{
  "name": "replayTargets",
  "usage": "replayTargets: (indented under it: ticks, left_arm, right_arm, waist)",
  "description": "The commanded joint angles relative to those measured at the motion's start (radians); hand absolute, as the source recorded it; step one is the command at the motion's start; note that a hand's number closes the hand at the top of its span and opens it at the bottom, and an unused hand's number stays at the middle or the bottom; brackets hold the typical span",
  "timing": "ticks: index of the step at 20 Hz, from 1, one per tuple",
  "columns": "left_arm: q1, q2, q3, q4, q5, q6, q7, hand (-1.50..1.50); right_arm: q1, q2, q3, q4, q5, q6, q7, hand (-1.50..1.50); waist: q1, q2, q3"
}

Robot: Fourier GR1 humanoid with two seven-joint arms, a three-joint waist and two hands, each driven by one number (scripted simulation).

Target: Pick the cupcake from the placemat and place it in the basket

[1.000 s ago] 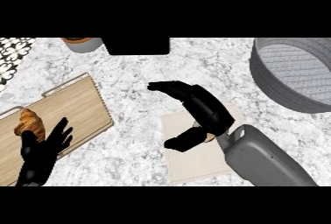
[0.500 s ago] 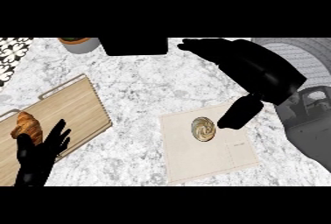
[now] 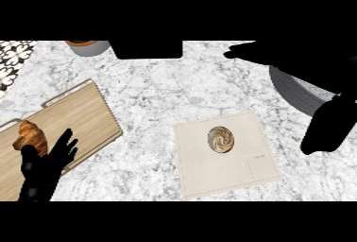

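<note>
Your cupcake [image 3: 222, 140] sits in the middle of the pale placemat [image 3: 233, 176], near the front edge of the worktop [image 3: 160, 94], and nothing touches it. Your right hand [image 3: 293, 54] is over the back right corner, above the grey basket [image 3: 294, 90]. Its fingers are spread wide and hold nothing. Your left hand [image 3: 45, 163] rests at the front left corner, fingers straight and pointing up, just beside the croissant [image 3: 31, 137] on the wooden board [image 3: 77, 113].

The right hand [image 3: 307, 61] has lifted off the cupcake [image 3: 222, 140] and swung far right, above the basket [image 3: 296, 92]. The cupcake, earlier hidden beneath it, now shows uncovered on the placemat [image 3: 230, 177].
</note>
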Motion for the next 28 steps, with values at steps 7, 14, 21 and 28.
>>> replayTargets:
  ticks: [7,14,21,28]
  left_arm:
    - [-0.033,-0.065,-0.033,0.104,-0.016,-0.028,0.023,0.0]
    - [0.005,-0.05,-0.022,0.067,-0.024,-0.057,0.027,0.0]
    - [-0.028,-0.091,-0.043,0.044,-0.037,-0.036,0.087,0.0]
    - [0.008,-0.087,-0.016,0.078,-0.054,-0.059,0.025,0.0]
  right_arm:
    - [0.087,0.023,-0.046,-0.019,0.011,0.072,-0.002,-1.5]
    - [0.192,0.112,-0.034,-0.038,0.13,0.005,-0.024,-1.5]
    - [0.265,0.227,0.054,-0.056,0.277,-0.077,-0.027,-1.5]
    - [0.423,0.22,0.146,-0.009,0.487,-0.15,-0.163,-1.5]
  waist:
    - [0.011,0.018,-0.013]
    - [0.02,0.018,-0.012]
    - [0.019,0.018,-0.012]
    - [0.012,0.017,-0.012]
